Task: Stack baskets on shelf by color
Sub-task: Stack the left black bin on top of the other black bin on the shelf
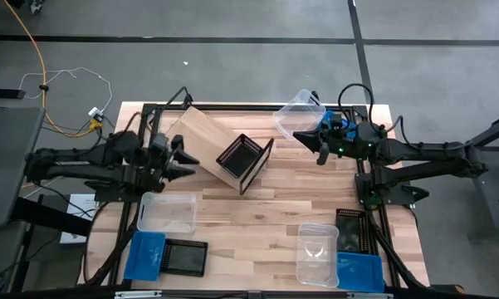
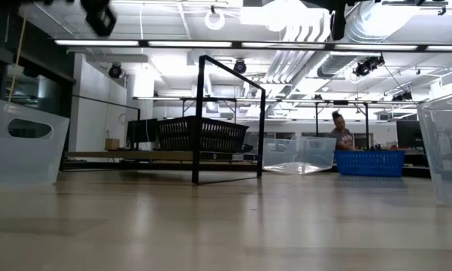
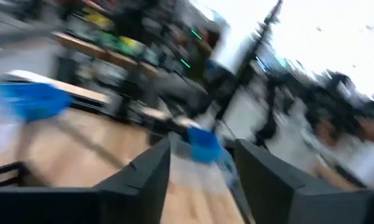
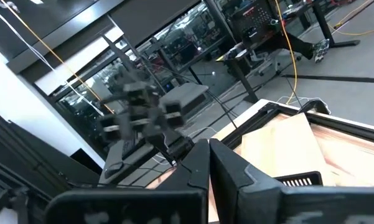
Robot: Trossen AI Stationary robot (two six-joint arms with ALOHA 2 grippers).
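Note:
The shelf (image 1: pixel 220 139), light wood with a black frame, stands at the table's far middle. A black slatted basket (image 1: pixel 239 156) sits inside it. My left gripper (image 1: pixel 193 164) hovers just left of the shelf. Its fingers are open with nothing between them, as the left wrist view shows (image 3: pixel 202 168). My right gripper (image 1: pixel 303 135) hangs to the right of the shelf, shut and holding nothing (image 4: pixel 208 163). It is beside a clear basket (image 1: pixel 299 112) that leans on a blue basket (image 1: pixel 332 116) at the far edge.
Near left, a clear basket (image 1: pixel 168 212), a blue basket (image 1: pixel 145 253) and a black basket (image 1: pixel 185 256) rest on the table. Near right are a clear basket (image 1: pixel 317 253), a black basket (image 1: pixel 350 228) and a blue basket (image 1: pixel 357 272). A person (image 2: pixel 338 134) sits beyond the table.

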